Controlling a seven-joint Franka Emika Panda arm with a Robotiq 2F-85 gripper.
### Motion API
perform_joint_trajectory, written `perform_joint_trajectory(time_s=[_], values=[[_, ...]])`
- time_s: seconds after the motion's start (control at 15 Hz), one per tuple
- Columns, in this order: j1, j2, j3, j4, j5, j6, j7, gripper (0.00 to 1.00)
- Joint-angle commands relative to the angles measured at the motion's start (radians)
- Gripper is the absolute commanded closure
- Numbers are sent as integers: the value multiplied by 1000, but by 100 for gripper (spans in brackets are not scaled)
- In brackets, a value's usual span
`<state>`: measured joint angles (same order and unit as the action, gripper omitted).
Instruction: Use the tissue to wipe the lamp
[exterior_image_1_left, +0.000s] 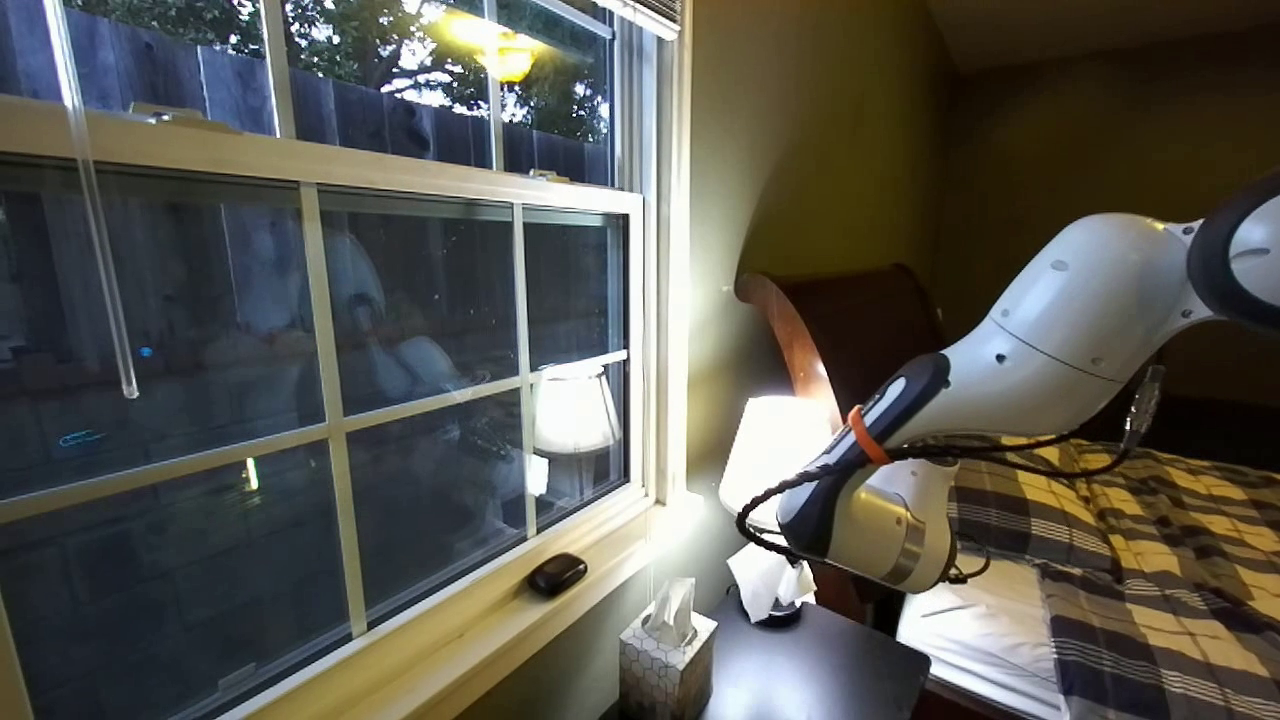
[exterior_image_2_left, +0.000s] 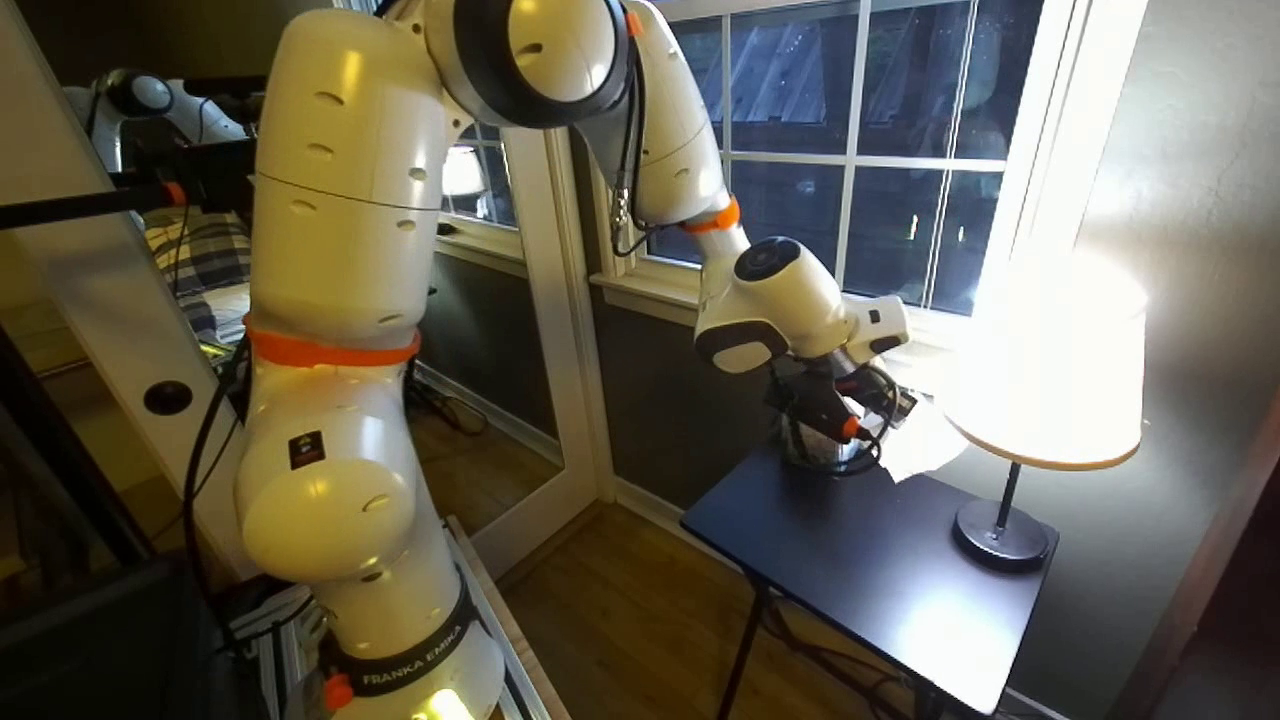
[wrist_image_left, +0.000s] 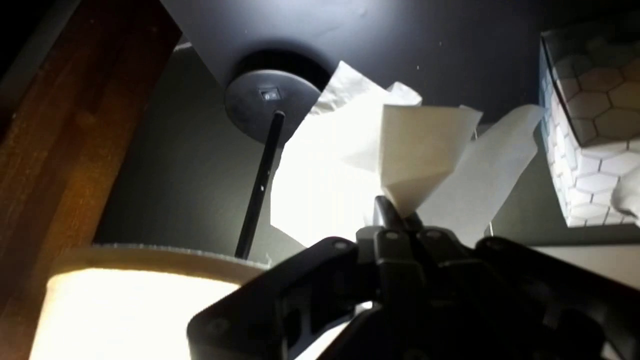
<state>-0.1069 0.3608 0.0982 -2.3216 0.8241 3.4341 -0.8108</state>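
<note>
The tissue (wrist_image_left: 325, 185), a crumpled white sheet, hangs from the tips of my gripper (wrist_image_left: 398, 207), which is shut on it in the wrist view. Its free part spreads out beyond the fingers. In an exterior view the tissue (exterior_image_2_left: 925, 442) is just left of the glowing lamp (exterior_image_2_left: 1050, 370), close to the shade's lower rim. A gap shows between tissue and shade in the wrist view, where the lamp's shade (wrist_image_left: 130, 310) is at lower left and its dark stem runs up to the round base. From an exterior view, the arm hides the fingers, with the tissue (exterior_image_1_left: 765, 580) below the lamp (exterior_image_1_left: 770, 450).
A hexagon-patterned tissue box (exterior_image_1_left: 665, 660) stands on the dark table (exterior_image_2_left: 830, 550), below the window sill (exterior_image_1_left: 480, 640). On the sill lies a small dark object (exterior_image_1_left: 557, 573). The wooden headboard (exterior_image_1_left: 850, 320) and bed are behind the lamp.
</note>
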Motion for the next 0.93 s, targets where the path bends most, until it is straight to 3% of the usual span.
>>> perform_joint_trajectory(time_s=[0.0,0.53,0.87], values=[[19,-90,-3,-33,25,-11,40,100],[37,-150,-29,-28,113,35,18,100],[7,-181,0,-15,61,107,44,100]])
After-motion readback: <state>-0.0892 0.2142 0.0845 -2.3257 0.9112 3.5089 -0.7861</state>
